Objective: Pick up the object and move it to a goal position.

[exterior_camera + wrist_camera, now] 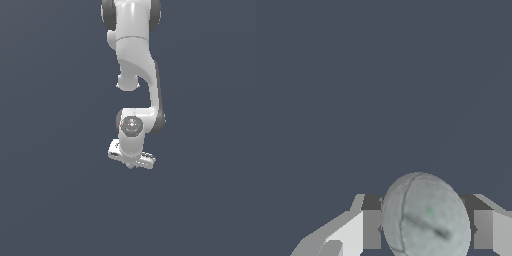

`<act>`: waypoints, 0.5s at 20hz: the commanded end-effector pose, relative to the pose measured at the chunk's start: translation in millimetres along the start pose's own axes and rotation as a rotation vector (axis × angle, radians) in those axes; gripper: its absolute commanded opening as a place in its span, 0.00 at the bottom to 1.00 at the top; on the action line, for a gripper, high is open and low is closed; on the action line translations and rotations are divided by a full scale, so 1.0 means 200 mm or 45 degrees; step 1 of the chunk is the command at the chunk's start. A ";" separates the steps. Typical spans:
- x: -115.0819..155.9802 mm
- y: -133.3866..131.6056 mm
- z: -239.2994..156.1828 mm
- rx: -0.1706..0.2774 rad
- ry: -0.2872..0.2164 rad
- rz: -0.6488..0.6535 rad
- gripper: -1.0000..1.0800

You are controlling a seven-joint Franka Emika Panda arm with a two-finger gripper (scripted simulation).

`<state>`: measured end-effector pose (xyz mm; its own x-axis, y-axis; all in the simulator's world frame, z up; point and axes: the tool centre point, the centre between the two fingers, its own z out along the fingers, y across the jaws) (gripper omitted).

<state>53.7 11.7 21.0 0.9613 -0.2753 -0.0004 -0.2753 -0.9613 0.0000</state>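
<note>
In the wrist view a pale grey-green ball (426,216) sits between my two fingers (372,227), which press on it from both sides. My gripper (426,230) is shut on the ball. In the exterior view the white arm hangs over the dark grey floor with the gripper (131,165) pointing down, held above the surface. A bit of the ball shows there just below the gripper's white body (131,156).
A flat dark blue-grey floor (50,200) fills both views. Nothing else shows on it.
</note>
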 end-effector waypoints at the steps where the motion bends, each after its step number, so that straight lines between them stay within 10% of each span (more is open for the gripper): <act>1: 0.00 0.00 0.00 0.000 0.000 0.000 0.00; 10: 0.00 0.00 -0.03 0.000 0.000 0.000 0.00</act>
<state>53.5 11.9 23.3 0.9613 -0.2757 -0.0014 -0.2757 -0.9613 0.0004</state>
